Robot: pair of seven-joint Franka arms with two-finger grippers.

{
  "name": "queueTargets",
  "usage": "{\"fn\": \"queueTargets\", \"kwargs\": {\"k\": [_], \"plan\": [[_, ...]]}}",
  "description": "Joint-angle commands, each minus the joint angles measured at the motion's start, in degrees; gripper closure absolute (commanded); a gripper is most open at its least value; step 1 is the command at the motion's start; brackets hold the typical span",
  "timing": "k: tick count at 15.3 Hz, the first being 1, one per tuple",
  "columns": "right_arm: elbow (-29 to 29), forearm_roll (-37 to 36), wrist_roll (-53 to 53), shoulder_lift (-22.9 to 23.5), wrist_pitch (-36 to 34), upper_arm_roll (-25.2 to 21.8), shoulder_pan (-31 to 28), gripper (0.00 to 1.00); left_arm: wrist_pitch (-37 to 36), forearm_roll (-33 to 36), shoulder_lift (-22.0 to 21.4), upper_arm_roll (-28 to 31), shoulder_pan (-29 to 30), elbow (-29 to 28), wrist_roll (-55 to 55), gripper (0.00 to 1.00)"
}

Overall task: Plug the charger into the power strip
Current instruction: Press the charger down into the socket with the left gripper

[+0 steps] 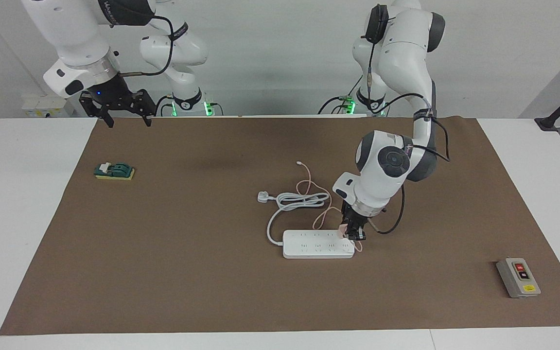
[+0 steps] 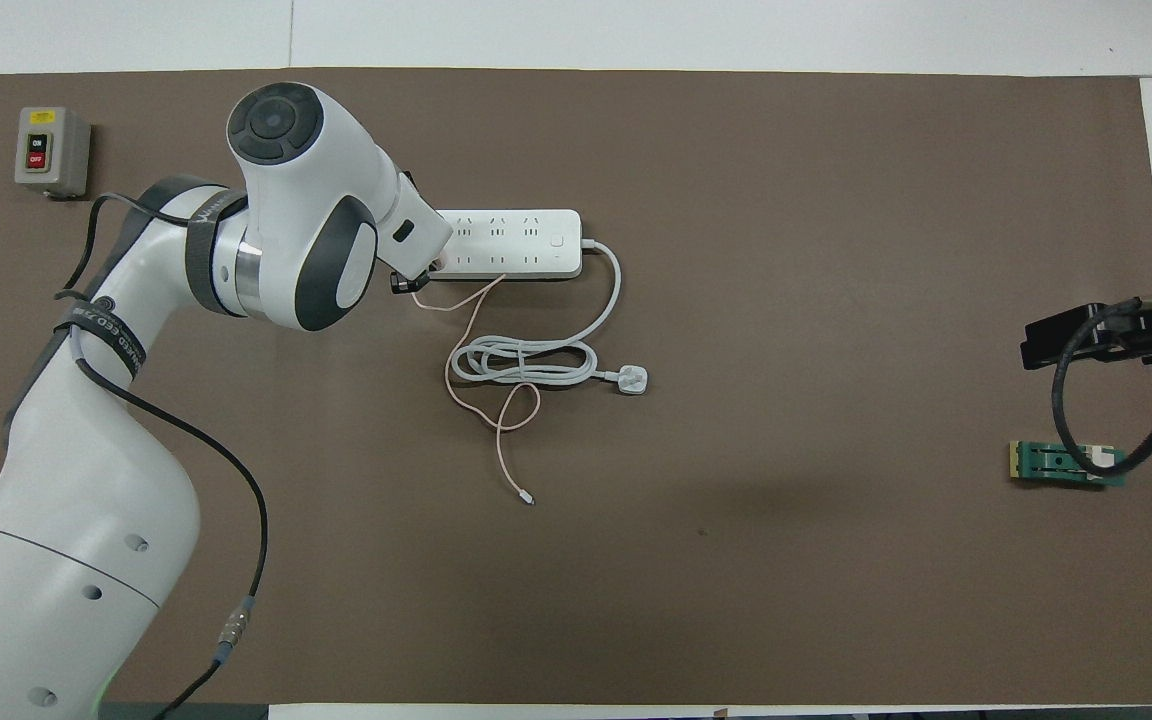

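The white power strip lies flat on the brown mat near the table's middle; it also shows in the overhead view. My left gripper points down at the strip's end toward the left arm's side, shut on the pale-pink charger, which sits right at the strip's top face. Its thin pink cable loops over the mat toward the robots. In the overhead view the left arm hides the charger. My right gripper waits open and empty, raised over the mat's edge by its own base.
The strip's thick white cord lies coiled beside it, ending in a white three-pin plug. A grey box with red and black buttons sits at the mat's corner. A small green and yellow block lies under the right gripper.
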Motion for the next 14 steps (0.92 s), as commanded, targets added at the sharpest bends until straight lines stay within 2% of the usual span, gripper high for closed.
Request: {"fn": "queueTargets", "kwargs": {"k": [1,9,10,11,12,14], "plan": [[0.36,1.03,-0.55,-0.19,-0.92,0.45,-0.91,0.0,2.74,4.52,5.6,1.79,0.74,-0.14,1.81,1.0],[0.28,1.03,-0.55,-0.19,-0.92,0.45,-0.91,0.0,4.93,4.34,5.69,1.61,0.83,-0.84,1.9,1.0],[0.28,1.03,-0.55,-0.19,-0.92,0.45,-0.91,0.0,4.85,4.17,5.69,1.61,0.83,-0.76,1.81,0.83],[0.28,1.03,-0.55,-0.19,-0.92,0.45,-0.91,0.0,4.32,4.17,5.6,1.61,0.92,-0.58,1.73,0.52],[0.28,1.03,-0.55,-0.19,-0.92,0.45,-0.91,0.0,3.88,4.17,5.51,1.61,1.09,-0.32,1.9,0.01],[0.36,1.03,-0.55,-0.19,-0.92,0.45,-0.91,0.0,2.48,4.08,4.55,1.53,1.44,-0.23,1.9,0.0]]}}
